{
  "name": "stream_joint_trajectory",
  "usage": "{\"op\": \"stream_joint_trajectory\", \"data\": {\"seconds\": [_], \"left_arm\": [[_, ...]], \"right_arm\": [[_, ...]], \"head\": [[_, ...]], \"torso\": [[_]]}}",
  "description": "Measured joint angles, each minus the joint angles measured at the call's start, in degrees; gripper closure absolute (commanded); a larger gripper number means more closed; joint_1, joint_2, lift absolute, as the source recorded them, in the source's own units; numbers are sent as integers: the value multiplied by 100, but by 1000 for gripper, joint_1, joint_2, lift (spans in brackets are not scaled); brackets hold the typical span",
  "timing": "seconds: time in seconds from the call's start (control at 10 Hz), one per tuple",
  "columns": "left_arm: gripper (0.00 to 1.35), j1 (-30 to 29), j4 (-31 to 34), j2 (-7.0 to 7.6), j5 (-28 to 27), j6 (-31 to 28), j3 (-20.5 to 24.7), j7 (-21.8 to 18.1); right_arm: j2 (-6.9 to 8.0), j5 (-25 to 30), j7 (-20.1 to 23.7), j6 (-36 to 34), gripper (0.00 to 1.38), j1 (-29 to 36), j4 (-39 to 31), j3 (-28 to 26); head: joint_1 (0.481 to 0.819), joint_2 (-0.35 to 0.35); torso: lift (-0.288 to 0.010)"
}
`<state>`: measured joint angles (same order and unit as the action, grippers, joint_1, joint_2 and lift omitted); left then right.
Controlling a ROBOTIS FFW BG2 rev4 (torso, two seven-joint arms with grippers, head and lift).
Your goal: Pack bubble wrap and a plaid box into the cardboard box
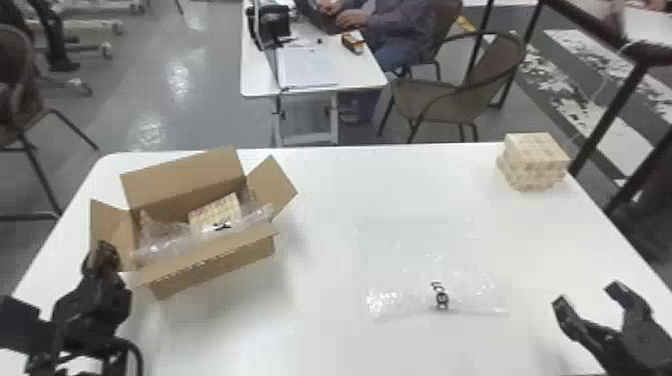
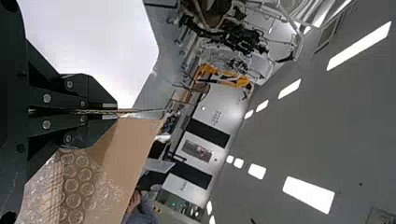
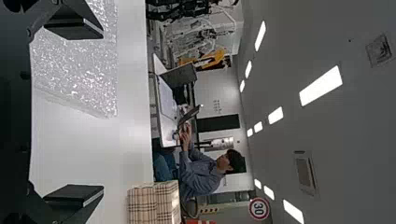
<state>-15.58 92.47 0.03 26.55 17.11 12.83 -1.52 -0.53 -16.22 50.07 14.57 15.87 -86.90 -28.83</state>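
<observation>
Flap (image 1: 112,227) pinched by left tool (image 2: 116,111); wrap (image 1: 425,265), laid flat on desk (image 1: 320,305), is flanked on its right by nearer, spread right tool (image 1: 587,295); plaid box (image 1: 537,162) seen beyond, far right corner

The head view looks ahead and down from up high, over the white table (image 1: 320,200). The left wrist view is very close to the cardboard box (image 1: 215,270) and looks past it at the ceiling (image 2: 327,121). The right wrist view looks across the table, sharing the bubble wrap (image 1: 430,270) and plaid boxes (image 1: 535,162) with the head view.
</observation>
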Motion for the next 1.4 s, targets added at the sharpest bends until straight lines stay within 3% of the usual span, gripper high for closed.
{"op": "stream_joint_trajectory", "data": {"seconds": [0.4,0.6,0.8,0.9,1.0,1.1,1.4], "left_arm": [[1208,381,-297,-3,-608,264,1103,341],[1208,414,-487,-3,-651,610,930,1157],[1185,372,-658,-3,-685,1109,360,2203],[1010,363,-727,-3,-748,1318,188,2445],[449,353,-761,-3,-810,1437,130,2525],[62,330,-772,-3,-863,1547,110,2536],[229,-6,-445,-3,-1207,1917,-130,2534]], "right_arm": [[28,42,93,-20,127,-94,41,0],[28,25,91,-23,127,-99,65,0],[33,-1,91,-25,127,-118,98,1],[36,-6,91,-28,128,-128,105,7],[36,-11,91,-37,127,-135,109,8],[42,-10,91,-41,127,-141,108,9],[53,-4,91,-42,127,-170,66,9]], "head": [[695,187],[695,210],[695,194],[695,182],[695,179],[695,177],[695,150]], "torso": [[-110],[-110],[-110],[-110],[-110],[-110],[-110]]}}
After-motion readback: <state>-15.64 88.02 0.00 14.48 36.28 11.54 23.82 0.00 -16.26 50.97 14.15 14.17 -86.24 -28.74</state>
